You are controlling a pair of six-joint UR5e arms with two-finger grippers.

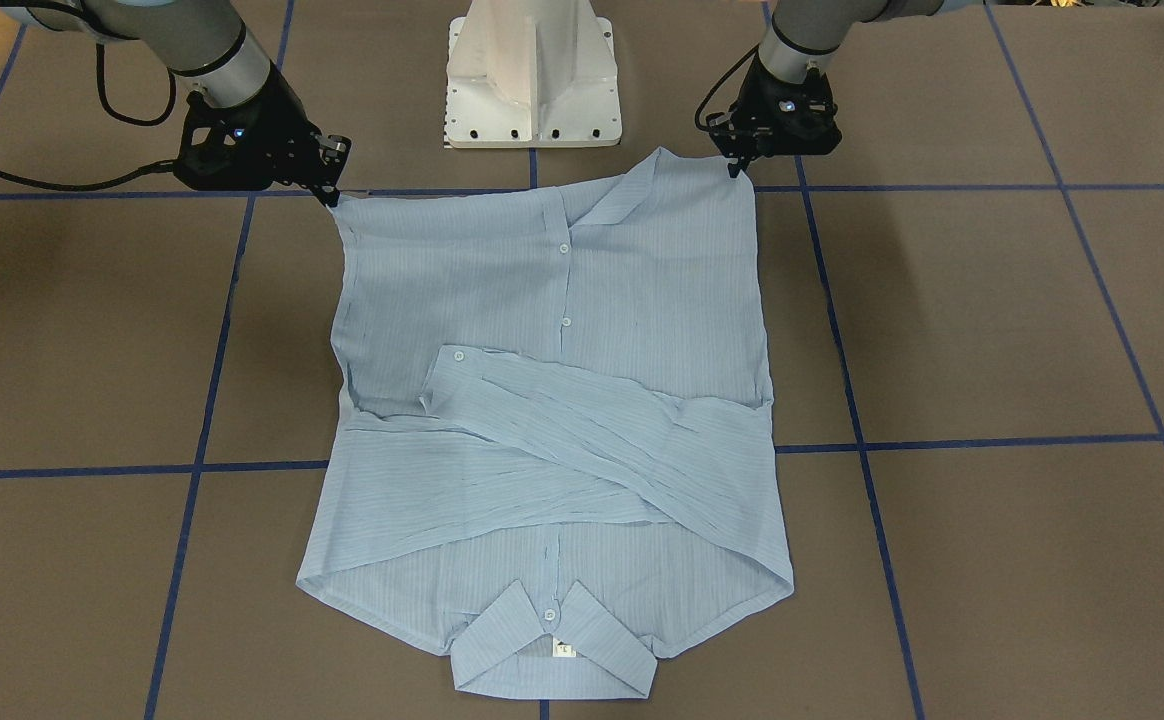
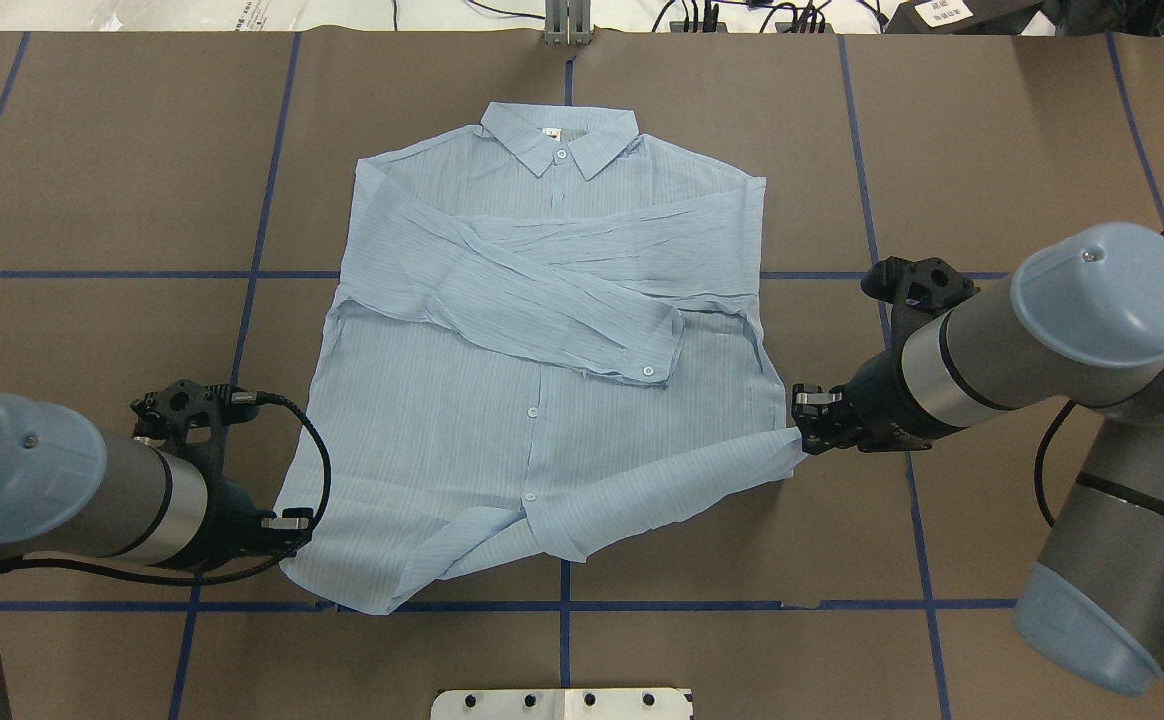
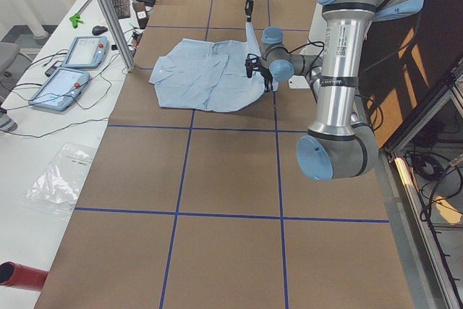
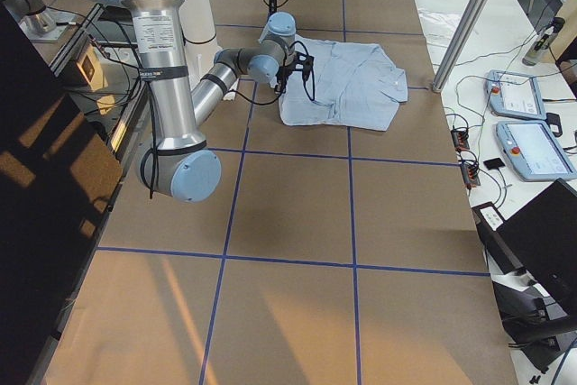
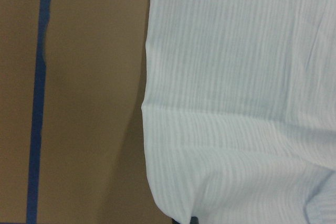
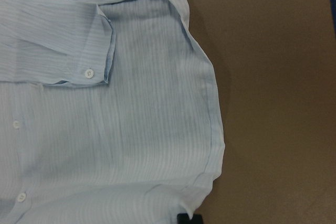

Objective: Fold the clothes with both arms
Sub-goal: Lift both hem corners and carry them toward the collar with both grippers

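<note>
1. The thin light blue finely striped button-up shirt (image 2: pixel 532 420) lies front-up on the brown paper-covered table with a blue tape grid (image 2: pixel 942 150). The hem end is at the jaws. The pointed collar (image 2: pixel 559 140) is at the opposite end, far from both.
2. The two long sleeves (image 2: pixel 542 290) are crossed over the chest, beyond the jaws and between them and the collar. I judge the sleeve folds done, so the step in hand is the hem-to-collar fold.
3. Right gripper (image 2: pixel 804 425): jaws clamped on its hem corner. The cloth runs taut up to the tips from mid-hem, so that corner is off the table.
4. Left gripper (image 2: pixel 292 522): jaws sit right at the other hem corner. The wrist view shows cloth running in at the tips, so I read it as pinched on the hem. This corner is also off the table, a little lower than the right.
5. The hem between the two jaws is slack and rumpled, with a flap turned over near the button line.
6. Next move, as I see it:
   - Raise the left corner level with the right.
   - Spread the jaws enough to tension the hem.
   - Carry both corners in step over the sleeves toward the collar.
7. Risk: the fabric is thin and the pinch is small. An uneven pull could slip a corner or drag the crossed sleeves out.
</note>
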